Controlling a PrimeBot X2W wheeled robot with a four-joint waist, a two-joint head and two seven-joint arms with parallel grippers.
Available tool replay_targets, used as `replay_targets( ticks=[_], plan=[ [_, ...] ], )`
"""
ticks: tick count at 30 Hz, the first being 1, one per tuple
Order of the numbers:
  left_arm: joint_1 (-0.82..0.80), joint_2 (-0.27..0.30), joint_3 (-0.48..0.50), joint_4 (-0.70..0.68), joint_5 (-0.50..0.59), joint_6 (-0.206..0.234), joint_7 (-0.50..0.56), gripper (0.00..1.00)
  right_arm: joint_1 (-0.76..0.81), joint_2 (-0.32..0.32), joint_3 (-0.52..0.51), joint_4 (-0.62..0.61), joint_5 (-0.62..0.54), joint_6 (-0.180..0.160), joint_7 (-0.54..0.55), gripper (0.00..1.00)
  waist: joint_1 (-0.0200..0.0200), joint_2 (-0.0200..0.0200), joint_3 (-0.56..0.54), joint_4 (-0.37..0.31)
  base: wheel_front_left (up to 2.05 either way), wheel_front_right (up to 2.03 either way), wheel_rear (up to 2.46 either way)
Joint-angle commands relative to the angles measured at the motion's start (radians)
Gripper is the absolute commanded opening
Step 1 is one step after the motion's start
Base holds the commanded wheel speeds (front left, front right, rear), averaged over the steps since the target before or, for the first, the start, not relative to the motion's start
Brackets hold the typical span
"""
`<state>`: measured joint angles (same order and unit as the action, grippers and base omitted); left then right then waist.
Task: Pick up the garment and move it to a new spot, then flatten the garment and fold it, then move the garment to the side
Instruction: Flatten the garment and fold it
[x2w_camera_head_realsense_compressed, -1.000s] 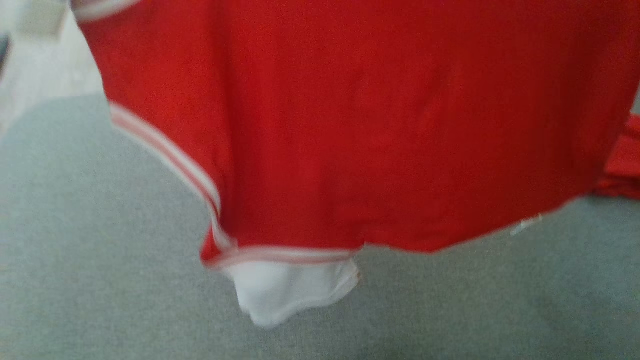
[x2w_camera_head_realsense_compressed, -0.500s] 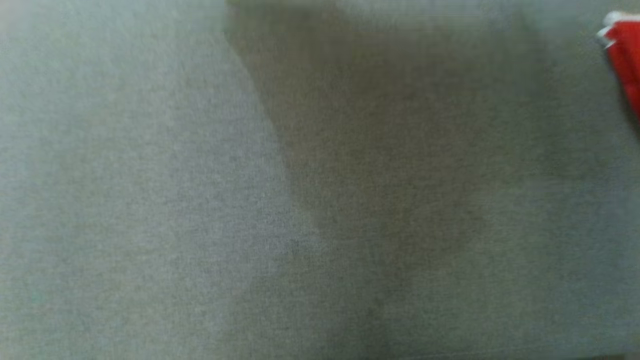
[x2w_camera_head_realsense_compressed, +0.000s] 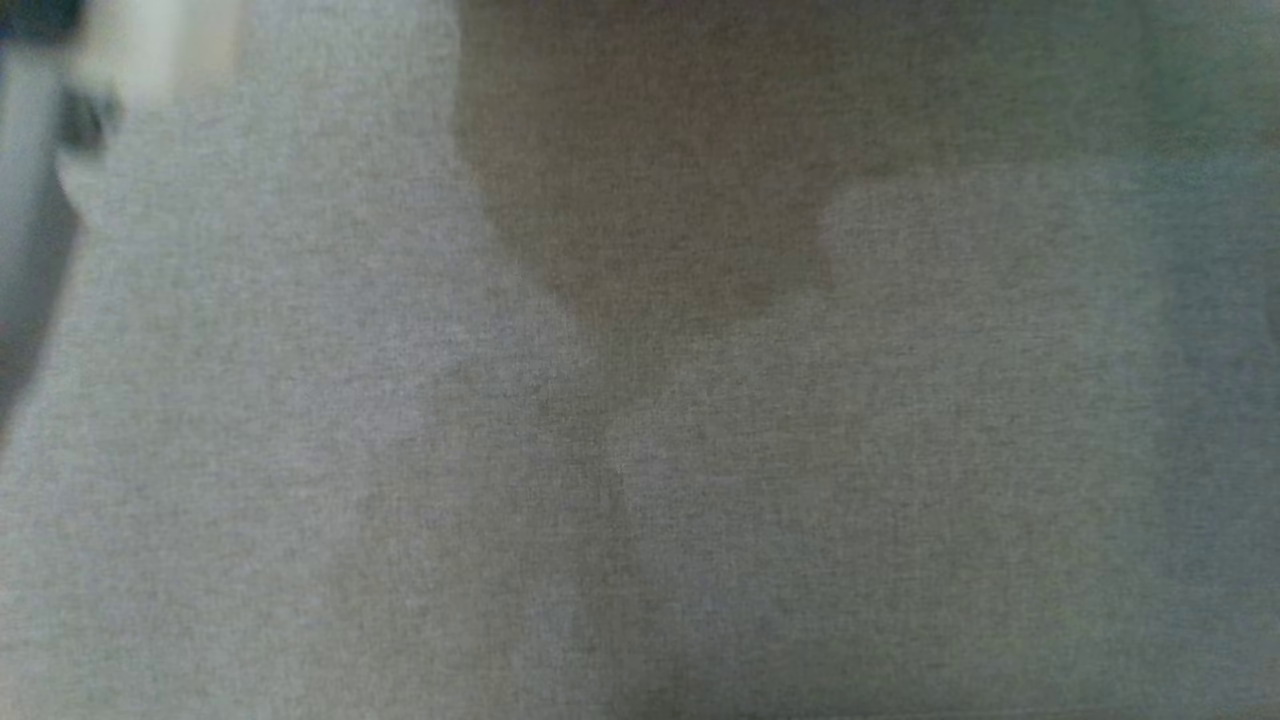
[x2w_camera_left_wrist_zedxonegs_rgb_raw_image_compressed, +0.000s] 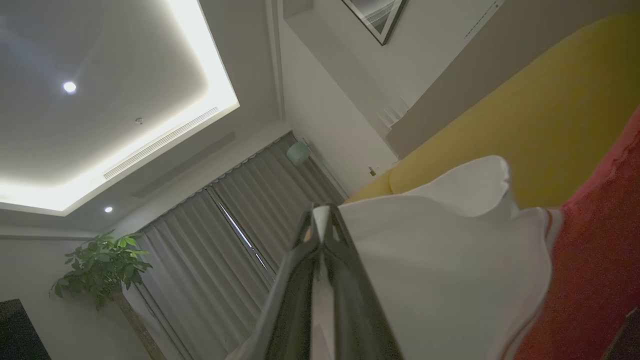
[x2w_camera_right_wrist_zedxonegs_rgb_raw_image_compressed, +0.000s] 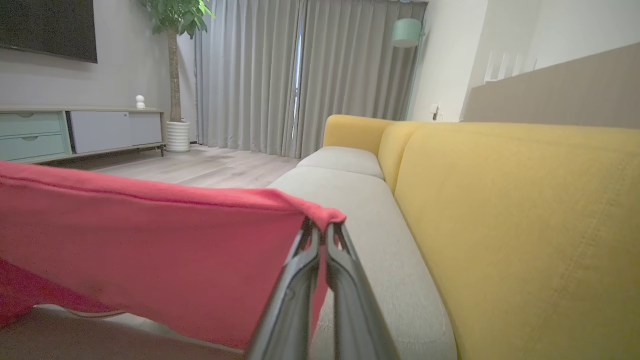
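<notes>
Grip: I am holding the garment (x2w_camera_right_wrist_zedxonegs_rgb_raw_image_compressed: 150, 240) aloft, left pincer (x2w_camera_left_wrist_zedxonegs_rgb_raw_image_compressed: 320, 220) and right pincer (x2w_camera_right_wrist_zedxonegs_rgb_raw_image_compressed: 322, 232) both clamped on its edges | Risk: such thin pinches risk slipping, dropping cloth onto the sofa (x2w_camera_right_wrist_zedxonegs_rgb_raw_image_compressed: 500, 225).

The garment (x2w_camera_right_wrist_zedxonegs_rgb_raw_image_compressed: 150, 240) is red with a white part and thin pale-striped trim. The sofa (x2w_camera_right_wrist_zedxonegs_rgb_raw_image_compressed: 525, 225) has a yellow back and light grey seat cushions (x2w_camera_right_wrist_zedxonegs_rgb_raw_image_compressed: 360, 200). The curtains (x2w_camera_right_wrist_zedxonegs_rgb_raw_image_compressed: 250, 75) are grey, the plant (x2w_camera_right_wrist_zedxonegs_rgb_raw_image_compressed: 176, 12) green.

No readable text, label, brand, number or sign, garment (x2w_camera_right_wrist_zedxonegs_rgb_raw_image_compressed: 150, 240) cloth left of the right gripper (x2w_camera_right_wrist_zedxonegs_rgb_raw_image_compressed: 322, 227) tips plain red, white part just right of the left gripper (x2w_camera_left_wrist_zedxonegs_rgb_raw_image_compressed: 320, 220) tips unlettered, framed picture (x2w_camera_left_wrist_zedxonegs_rgb_raw_image_compressed: 380, 17) far beyond them illegible.
</notes>
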<state>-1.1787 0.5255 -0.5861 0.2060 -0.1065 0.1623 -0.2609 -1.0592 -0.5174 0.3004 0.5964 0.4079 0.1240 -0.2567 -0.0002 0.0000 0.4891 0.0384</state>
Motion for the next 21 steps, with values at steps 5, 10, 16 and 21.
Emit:
replay_targets(
  ticks=[5,10,16,21],
  plan=[
    [0.233,0.106,0.067,-0.156,-0.038,0.018,-0.001,0.0,0.197,-0.018,-0.039,-0.077,0.061,0.007,-0.005,0.0,0.0002,0.0,-0.101,-0.006,0.0,0.0,0.0],
    [0.521,0.154,0.074,-0.243,-0.073,0.03,-0.001,0.0,0.421,-0.032,-0.05,-0.132,0.112,0.007,-0.005,0.0,0.0002,0.0,-0.19,-0.013,0.0,0.0,0.0],
    [0.807,0.151,0.02,-0.284,-0.1,0.023,-0.001,0.0,0.684,-0.045,-0.041,-0.186,0.156,0.007,-0.005,0.0,0.0002,0.0,-0.271,-0.012,0.0,0.0,0.0],
    [0.965,0.156,-0.026,-0.265,-0.105,0.008,-0.001,0.0,0.849,-0.039,-0.062,-0.216,0.167,0.007,-0.005,0.0,0.0002,0.0,-0.309,-0.017,0.0,0.0,0.0]
  ],
)
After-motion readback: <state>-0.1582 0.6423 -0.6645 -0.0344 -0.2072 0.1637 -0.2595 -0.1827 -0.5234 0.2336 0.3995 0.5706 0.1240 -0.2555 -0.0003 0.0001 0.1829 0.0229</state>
